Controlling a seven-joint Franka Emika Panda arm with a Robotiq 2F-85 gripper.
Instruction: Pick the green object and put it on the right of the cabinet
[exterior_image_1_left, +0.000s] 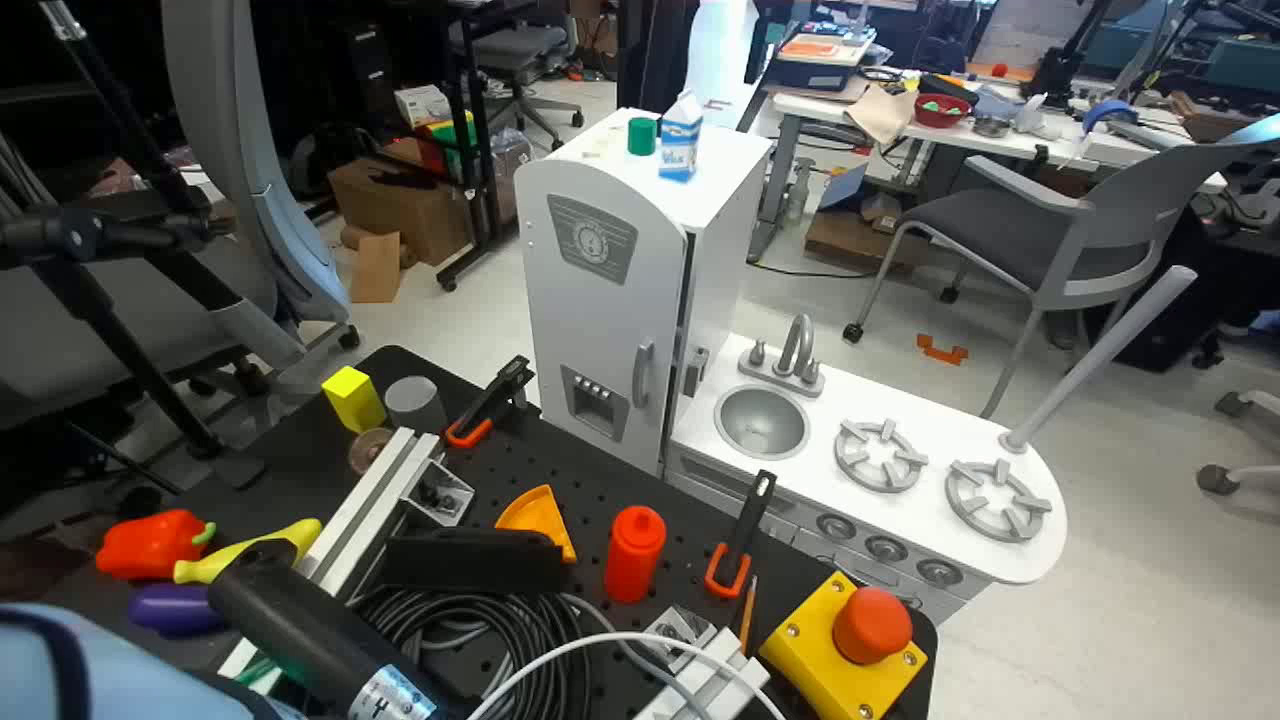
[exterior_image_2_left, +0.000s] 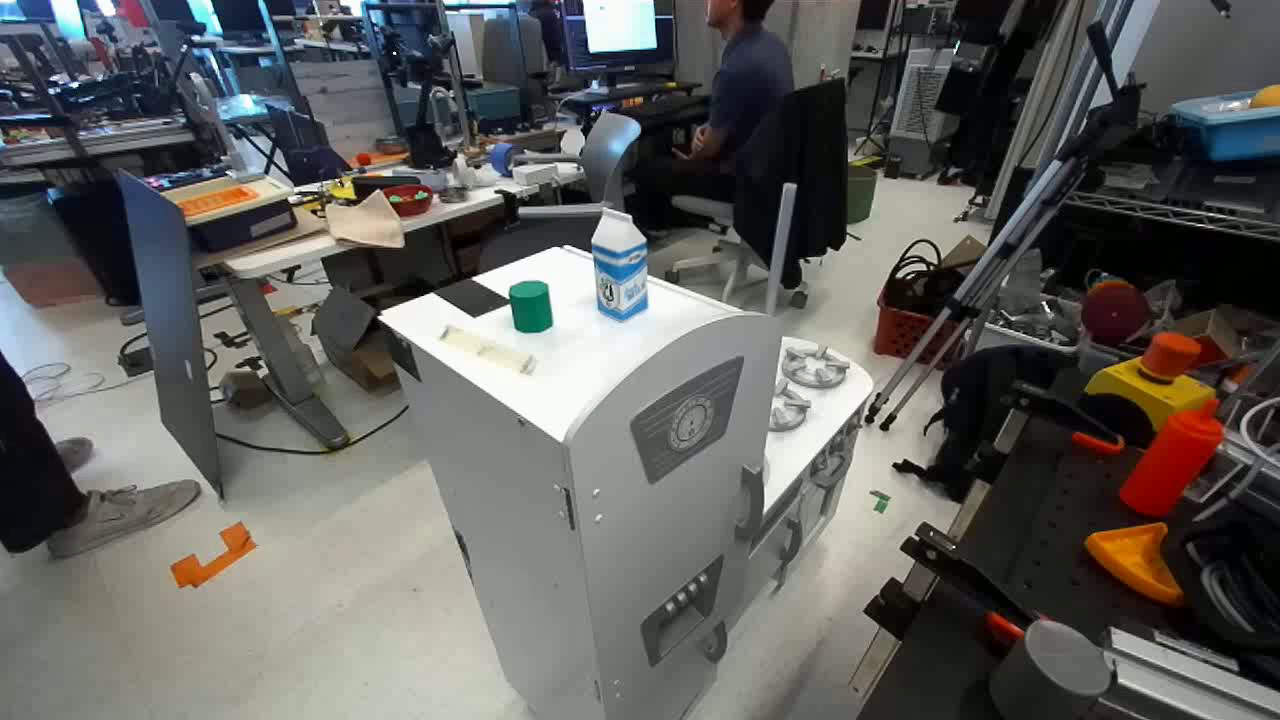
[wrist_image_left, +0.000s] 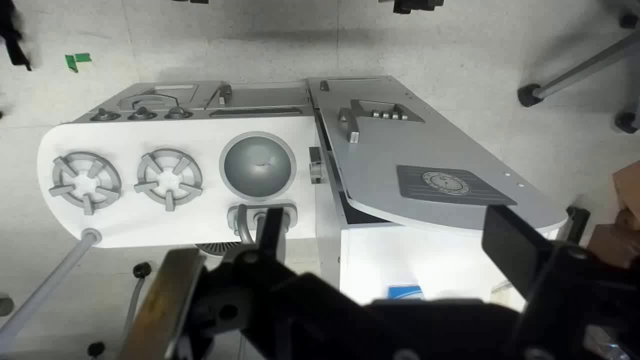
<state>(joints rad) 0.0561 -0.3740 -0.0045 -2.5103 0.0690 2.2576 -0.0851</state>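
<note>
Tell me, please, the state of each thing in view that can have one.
Gripper: open, holding nothing.
Green object: standing on the cabinet, not gripped.
Cabinet door: slightly ajar.
Milk carton: upright, top closed.
Red bottle: upright.
Background monitor: lit.
Red button: pressed or not, cannot tell.

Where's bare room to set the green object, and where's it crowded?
Atop the cabinet: bare between the green object, milk carton and arched door. On the counter: bare strip behind the burners, faucet to post. Crowded: black table (cables, clamps, red bottle).
</note>
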